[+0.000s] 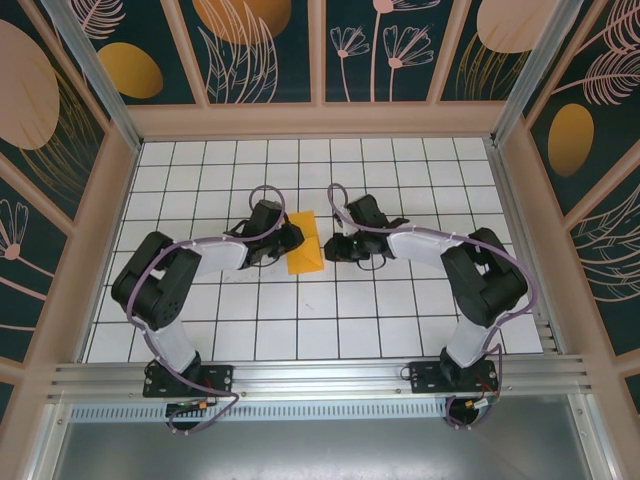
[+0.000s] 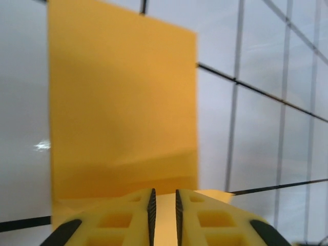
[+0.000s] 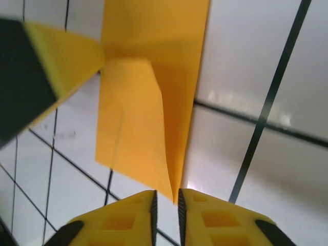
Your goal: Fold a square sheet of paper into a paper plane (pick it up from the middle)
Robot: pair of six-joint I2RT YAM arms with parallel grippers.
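Orange-yellow square sheet of paper (image 1: 303, 250), folded w/ a crease, lies at centre of tiled table (image 1: 400, 330). Left gripper (image 2: 164, 205) sits just L of table centre, right gripper (image 3: 167, 205) just R. Both sets of fingers slightly apart, sheet not clamped.

Robot lab test cell: black left arm (image 1: 155, 285) and black right arm (image 1: 485, 275) bolted to a silver aluminium rail (image 1: 320, 378) at the near edge, white grid-tiled tabletop (image 1: 300, 335), and beige-framed teal floral wall panels (image 1: 390, 50) left, right and far.
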